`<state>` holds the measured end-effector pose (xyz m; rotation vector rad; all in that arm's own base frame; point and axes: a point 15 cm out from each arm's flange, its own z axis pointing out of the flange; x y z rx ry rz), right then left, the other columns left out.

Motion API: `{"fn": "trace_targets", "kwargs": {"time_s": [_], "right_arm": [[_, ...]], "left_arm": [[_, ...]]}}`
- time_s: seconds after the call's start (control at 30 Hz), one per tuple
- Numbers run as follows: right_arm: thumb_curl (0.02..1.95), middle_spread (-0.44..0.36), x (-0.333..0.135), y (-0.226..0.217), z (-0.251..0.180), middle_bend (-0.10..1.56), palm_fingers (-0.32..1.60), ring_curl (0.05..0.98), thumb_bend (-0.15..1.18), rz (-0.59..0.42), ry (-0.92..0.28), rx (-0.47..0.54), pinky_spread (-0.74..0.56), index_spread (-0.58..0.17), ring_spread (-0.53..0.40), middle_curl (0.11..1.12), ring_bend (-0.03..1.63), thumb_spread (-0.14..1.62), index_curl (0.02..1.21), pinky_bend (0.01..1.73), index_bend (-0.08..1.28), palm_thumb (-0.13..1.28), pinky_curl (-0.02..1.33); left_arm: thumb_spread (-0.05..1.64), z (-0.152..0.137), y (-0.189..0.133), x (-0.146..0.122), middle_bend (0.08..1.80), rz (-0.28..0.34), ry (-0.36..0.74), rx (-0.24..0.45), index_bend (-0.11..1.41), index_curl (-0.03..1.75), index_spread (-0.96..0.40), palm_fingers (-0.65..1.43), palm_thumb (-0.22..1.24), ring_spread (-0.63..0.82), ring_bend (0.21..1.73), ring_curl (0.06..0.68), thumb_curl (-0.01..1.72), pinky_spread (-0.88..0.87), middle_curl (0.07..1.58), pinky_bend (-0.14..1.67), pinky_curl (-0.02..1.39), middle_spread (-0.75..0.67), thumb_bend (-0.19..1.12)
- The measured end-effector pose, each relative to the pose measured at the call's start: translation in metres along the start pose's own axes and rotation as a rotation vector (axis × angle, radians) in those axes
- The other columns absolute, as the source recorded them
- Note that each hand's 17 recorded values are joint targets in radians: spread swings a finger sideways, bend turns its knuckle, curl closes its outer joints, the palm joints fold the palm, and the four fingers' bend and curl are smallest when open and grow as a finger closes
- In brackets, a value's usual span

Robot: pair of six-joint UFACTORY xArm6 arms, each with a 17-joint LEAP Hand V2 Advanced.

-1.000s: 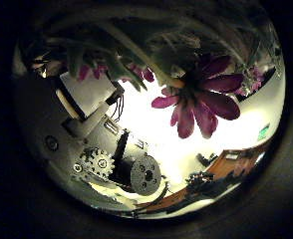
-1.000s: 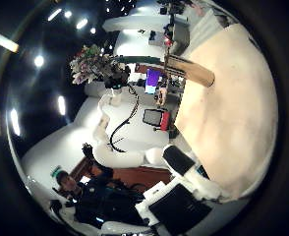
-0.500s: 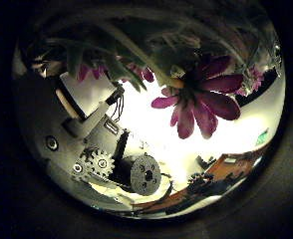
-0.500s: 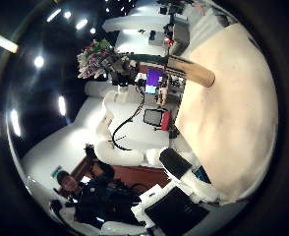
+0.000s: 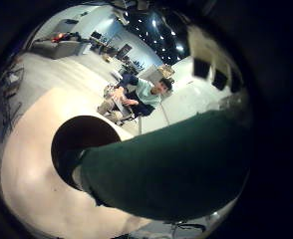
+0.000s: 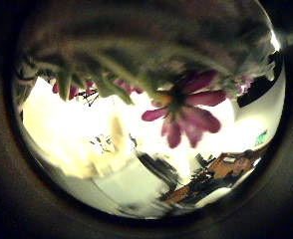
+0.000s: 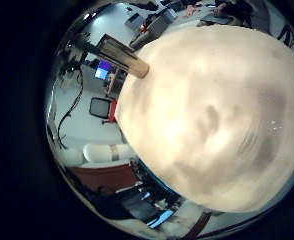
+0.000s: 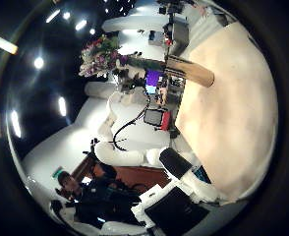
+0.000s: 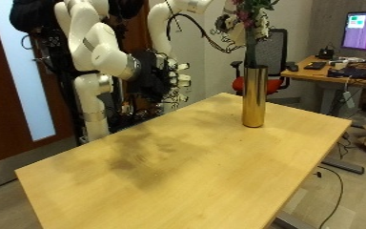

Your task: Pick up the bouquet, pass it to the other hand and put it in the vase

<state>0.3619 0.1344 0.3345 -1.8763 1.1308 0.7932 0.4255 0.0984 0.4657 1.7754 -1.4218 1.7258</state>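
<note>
In the outside view a tall gold vase [image 9: 253,95] stands on the wooden table [image 9: 171,162] near its far edge. My left hand [image 9: 230,8] is open beside the bouquet [image 9: 249,19], which stands in the vase, with the dark stems down inside it. The left little finger side palm view shows the dark green stems [image 5: 156,164] close by, going into the vase's mouth [image 5: 87,149]. The left thumb side palm view shows a purple flower [image 6: 186,105] close up. My right hand [image 9: 171,81] is open and empty, beside the table and away from the vase [image 8: 189,71].
A black chair [image 9: 274,48] with a red seat stands behind the vase. A desk with a monitor [image 9: 361,29] is at the back. The right little finger side palm view shows the bare tabletop [image 7: 207,110] and the vase [image 7: 122,58] at its edge.
My left hand has opened and let go of the bouquet, its stems now in the vase. The left thumb side view has shifted. The right hand has hardly moved.
</note>
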Motion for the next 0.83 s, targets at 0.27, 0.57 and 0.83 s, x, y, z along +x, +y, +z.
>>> {"fn": "trace_targets", "kwargs": {"time_s": [0.27,0.57,0.83], "right_arm": [[0.37,0.108,-0.002,-0.001,-0.002,0.17,-0.05,0.261,-0.03,-0.006,0.003,-0.001,0.39,-0.395,0.203,0.24,0.34,0.96,0.23,0.47,0.14,0.61,0.32],[0.31,0.102,-0.004,-0.007,-0.002,0.17,-0.07,0.26,-0.04,-0.001,-0.005,-0.026,0.37,-0.402,0.193,0.25,0.32,0.92,0.21,0.44,0.14,0.34,0.31],[0.3,0.09,-0.003,-0.004,-0.001,0.17,-0.07,0.262,-0.03,0.006,-0.021,-0.04,0.35,-0.4,0.19,0.24,0.31,0.91,0.2,0.42,0.14,0.29,0.32]], "left_arm": [[0.81,-0.025,-0.006,0.001,0.16,0.014,-0.026,0.066,0.07,0.56,0.26,-0.19,0.26,0.51,0.63,0.242,0.37,0.53,0.45,0.37,0.35,0.52,-0.05],[0.77,-0.042,0.009,0.002,0.16,0.007,-0.043,0.078,0.12,0.29,0.26,-0.13,0.23,0.57,0.53,0.207,0.34,0.56,0.3,0.28,0.31,0.55,-0.04],[0.76,-0.046,0.046,-0.006,0.17,-0.03,-0.067,0.047,0.13,0.22,0.24,-0.11,0.2,0.58,0.48,0.201,0.33,0.55,0.24,0.25,0.31,0.56,-0.04]]}}
